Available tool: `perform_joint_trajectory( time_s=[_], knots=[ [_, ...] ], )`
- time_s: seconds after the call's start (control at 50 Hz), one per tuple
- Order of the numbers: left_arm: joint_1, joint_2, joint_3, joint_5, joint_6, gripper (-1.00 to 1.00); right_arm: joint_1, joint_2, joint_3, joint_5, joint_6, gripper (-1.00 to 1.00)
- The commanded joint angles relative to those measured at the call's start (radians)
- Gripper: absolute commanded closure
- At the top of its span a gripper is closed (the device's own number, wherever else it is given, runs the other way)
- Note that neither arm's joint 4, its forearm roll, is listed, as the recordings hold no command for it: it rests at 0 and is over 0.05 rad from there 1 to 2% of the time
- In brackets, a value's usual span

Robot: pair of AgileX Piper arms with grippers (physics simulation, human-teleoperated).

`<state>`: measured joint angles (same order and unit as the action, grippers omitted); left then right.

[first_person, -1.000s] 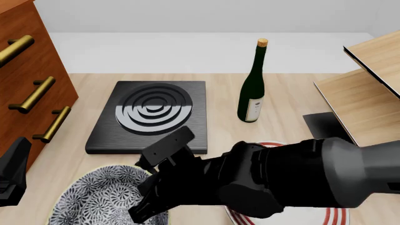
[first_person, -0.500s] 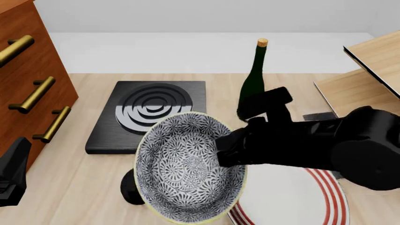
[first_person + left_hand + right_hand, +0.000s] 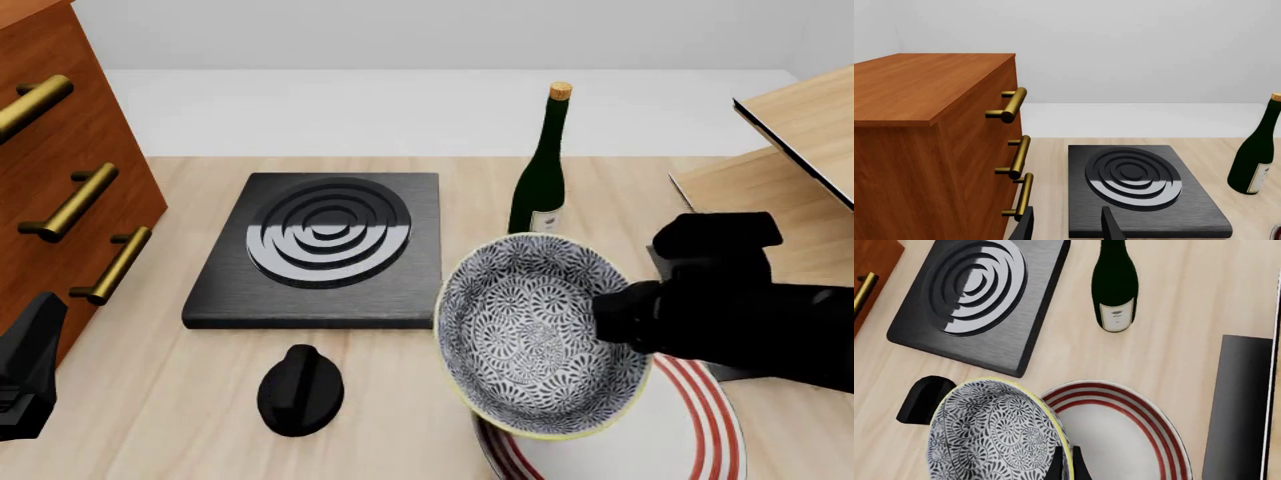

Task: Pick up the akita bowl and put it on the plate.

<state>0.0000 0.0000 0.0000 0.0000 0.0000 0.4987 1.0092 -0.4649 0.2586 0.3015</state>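
The akita bowl [image 3: 534, 335], navy-and-white patterned with a pale yellow rim, hangs tilted on its side above the table, its opening facing the camera. My right gripper [image 3: 617, 316] is shut on its right rim, and in the right wrist view the fingers [image 3: 1057, 464] pinch that rim. The bowl [image 3: 987, 435] overlaps the left edge of the white plate [image 3: 701, 425] with red rings, which lies flat at the front right [image 3: 1127, 440]. My left gripper [image 3: 1066, 229] is open and holds nothing, low at the front left near the drawers.
A black square stove [image 3: 320, 250] lies mid-table, with a dark green bottle [image 3: 541, 190] to its right. A wooden drawer cabinet [image 3: 54, 170] stands at the left, a wooden rack [image 3: 781, 190] at the right. A small black knob-shaped object [image 3: 300, 390] sits at the front.
The right gripper took the bowl off the table at the front left, lifted it tilted and carried it rightward to the plate's left edge. The black knob it covered now shows.
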Motion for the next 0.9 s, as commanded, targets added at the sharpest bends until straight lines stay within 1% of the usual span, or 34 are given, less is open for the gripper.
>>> perform_joint_trajectory(
  time_s=[0.02,0.1,0.14,0.18,0.2,0.28,0.36,0.56,0.66,0.9],
  knots=[
    [0.000,0.000,0.000,0.000,0.000,-1.00,-0.110,-0.024,0.070,-0.023,-0.002,1.00],
    [0.000,0.000,0.000,0.000,0.000,-1.00,-0.146,0.008,0.084,-0.056,-0.007,1.00],
    [0.000,0.000,0.000,0.000,0.000,-1.00,-0.184,0.053,0.087,-0.090,-0.036,1.00],
    [0.000,0.000,0.000,0.000,0.000,-1.00,-0.188,0.066,0.111,-0.115,-0.040,1.00],
    [0.000,0.000,0.000,0.000,0.000,-1.00,-0.203,0.082,0.120,-0.132,-0.051,1.00],
    [0.000,0.000,0.000,0.000,0.000,-1.00,-0.220,0.104,0.162,-0.175,-0.050,1.00],
    [0.000,0.000,0.000,0.000,0.000,-1.00,-0.235,0.097,0.182,-0.181,-0.052,1.00],
    [0.000,0.000,0.000,0.000,0.000,-1.00,-0.249,0.036,0.230,-0.166,-0.038,1.00],
    [0.000,0.000,0.000,0.000,0.000,-1.00,-0.256,0.038,0.258,-0.188,-0.036,1.00],
    [0.000,0.000,0.000,0.000,0.000,-1.00,-0.257,0.100,0.306,-0.281,-0.024,1.00]
  ],
)
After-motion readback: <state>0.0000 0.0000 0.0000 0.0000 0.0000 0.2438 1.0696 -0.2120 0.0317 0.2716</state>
